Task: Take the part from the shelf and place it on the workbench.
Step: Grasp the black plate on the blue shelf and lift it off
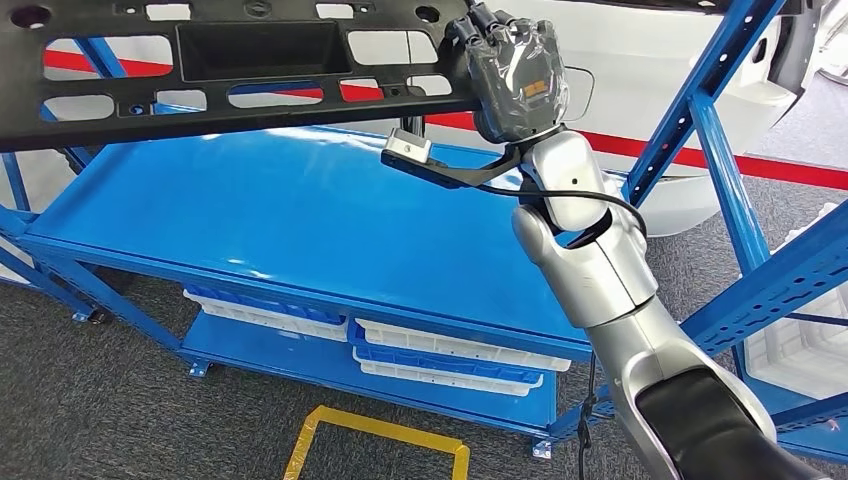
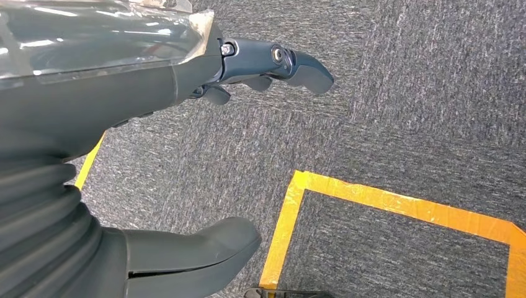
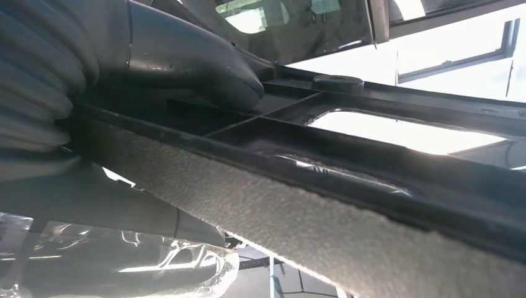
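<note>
Head view: the right hand [image 1: 512, 75] grips the right end of the part [image 1: 240, 70], a long black plastic panel with cut-out openings, and holds it in the air above the shelf [image 1: 300, 225]. The panel runs from the hand out to the left, above the shelf's blue top board and clear of it, touching nothing else that I can see. Below that board, white trays [image 1: 455, 352] and blue trays [image 1: 440, 364] sit stacked on the lower level of the shelf. Yellow tape [image 1: 375, 428] marks a square on the grey carpet in front of the shelf.

Right wrist view shows the thumb [image 3: 192, 59] pressed on 1 face of the part [image 3: 372, 161], with the fingers closed under its rough grey edge.

Left wrist view shows the left hand [image 2: 149, 124] over carpet, away from the shelf, near a tape corner [image 2: 298, 186]; its fingers [image 2: 291, 65] are spread from the thumb and hold nothing.
</note>
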{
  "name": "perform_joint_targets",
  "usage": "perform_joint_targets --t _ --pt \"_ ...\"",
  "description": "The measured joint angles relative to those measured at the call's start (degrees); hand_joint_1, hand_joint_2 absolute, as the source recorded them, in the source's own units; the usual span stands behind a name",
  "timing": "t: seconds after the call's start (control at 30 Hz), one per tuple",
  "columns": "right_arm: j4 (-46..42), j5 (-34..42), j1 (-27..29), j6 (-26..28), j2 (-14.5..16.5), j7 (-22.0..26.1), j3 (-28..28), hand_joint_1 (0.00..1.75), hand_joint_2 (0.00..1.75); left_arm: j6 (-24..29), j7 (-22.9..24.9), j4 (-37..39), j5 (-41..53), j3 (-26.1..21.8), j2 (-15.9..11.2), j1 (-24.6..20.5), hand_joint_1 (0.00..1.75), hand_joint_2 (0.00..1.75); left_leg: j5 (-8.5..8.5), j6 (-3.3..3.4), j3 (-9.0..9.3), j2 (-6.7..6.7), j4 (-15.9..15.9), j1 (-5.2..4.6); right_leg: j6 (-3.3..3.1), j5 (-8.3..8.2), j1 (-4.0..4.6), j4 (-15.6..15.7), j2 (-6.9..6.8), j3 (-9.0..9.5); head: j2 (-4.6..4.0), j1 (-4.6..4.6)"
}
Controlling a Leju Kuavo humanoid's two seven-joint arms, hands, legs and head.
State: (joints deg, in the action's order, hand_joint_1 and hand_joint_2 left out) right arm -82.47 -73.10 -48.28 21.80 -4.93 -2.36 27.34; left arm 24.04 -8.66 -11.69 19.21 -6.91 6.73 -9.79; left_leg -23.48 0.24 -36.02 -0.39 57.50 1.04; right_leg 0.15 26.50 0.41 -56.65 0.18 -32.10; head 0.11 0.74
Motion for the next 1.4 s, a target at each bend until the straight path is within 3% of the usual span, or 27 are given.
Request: perform_joint_targets --t 1.4 --pt "1.4 0.0 0.0 0.1 0.4 0.0 0.0 1.75 1.75 0.0 0.0 0.0 0.0 -0.3 0.0 0.0 0.00 1.75 0.00 0.00 0.00 0.00 0.0 0.00 0.00 0.00 0.00 0.0 0.00 0.00 0.00 0.00"
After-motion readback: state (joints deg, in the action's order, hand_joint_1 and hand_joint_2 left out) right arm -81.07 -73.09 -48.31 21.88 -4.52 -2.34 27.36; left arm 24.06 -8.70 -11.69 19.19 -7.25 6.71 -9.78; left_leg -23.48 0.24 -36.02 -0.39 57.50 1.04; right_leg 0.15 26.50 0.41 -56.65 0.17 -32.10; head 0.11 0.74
